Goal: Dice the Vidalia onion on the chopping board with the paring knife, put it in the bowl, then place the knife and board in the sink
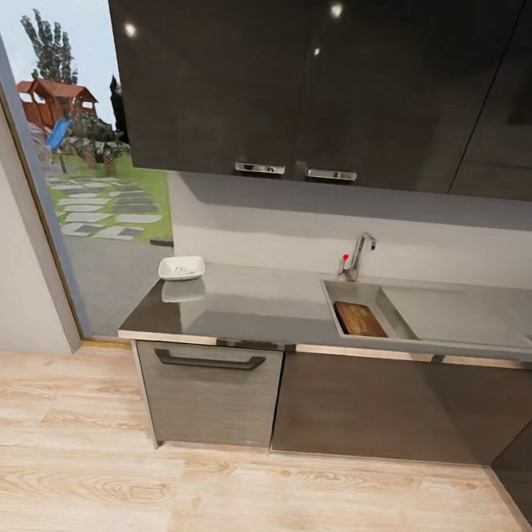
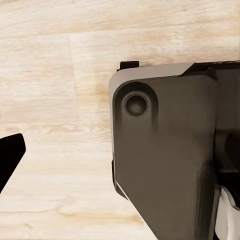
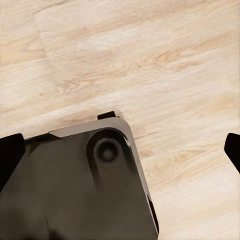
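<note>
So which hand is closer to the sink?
Probably right: the sink lies right of centre. The left gripper and right gripper both point at wooden floor by the robot's base.

one bowl [image 1: 182,268], one chopping board [image 1: 360,319], seemingly

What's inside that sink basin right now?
In the sink, a dark wooden chopping board lies against the near wall. From here I can't tell whether a knife or onion lies beside it; the near rim hides the closest strip.
</note>
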Controlling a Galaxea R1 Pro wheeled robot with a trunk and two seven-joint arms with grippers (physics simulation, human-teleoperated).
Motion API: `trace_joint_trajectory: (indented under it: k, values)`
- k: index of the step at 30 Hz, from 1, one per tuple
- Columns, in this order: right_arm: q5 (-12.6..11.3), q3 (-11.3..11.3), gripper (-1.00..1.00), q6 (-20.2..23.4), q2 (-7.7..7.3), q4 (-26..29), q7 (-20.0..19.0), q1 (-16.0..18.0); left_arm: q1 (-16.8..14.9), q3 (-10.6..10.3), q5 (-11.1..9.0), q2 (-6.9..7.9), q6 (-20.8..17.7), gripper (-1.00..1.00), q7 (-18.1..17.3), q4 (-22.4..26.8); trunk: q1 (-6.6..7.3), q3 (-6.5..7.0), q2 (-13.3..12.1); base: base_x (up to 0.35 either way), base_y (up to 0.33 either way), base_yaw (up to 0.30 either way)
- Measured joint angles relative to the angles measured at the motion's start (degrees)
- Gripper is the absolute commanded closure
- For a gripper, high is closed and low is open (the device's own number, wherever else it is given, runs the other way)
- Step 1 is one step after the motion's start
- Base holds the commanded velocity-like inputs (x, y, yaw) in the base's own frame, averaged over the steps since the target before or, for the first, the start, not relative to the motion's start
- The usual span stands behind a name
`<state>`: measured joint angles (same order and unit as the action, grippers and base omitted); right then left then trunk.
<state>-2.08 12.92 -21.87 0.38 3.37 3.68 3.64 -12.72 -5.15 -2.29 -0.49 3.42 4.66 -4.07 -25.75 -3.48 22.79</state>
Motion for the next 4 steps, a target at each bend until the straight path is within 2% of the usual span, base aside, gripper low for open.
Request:
trace_joint_trajectory:
  k: [4]
  values:
    - [-0.05,-0.05,-1.0,0.0,0.11,0.0,0.0,0.0,0.0,0.0,-0.02,0.0,0.0,-1.0,0.0,0.0,0.0,0.0,0.0,0.0,0.0,0.0]
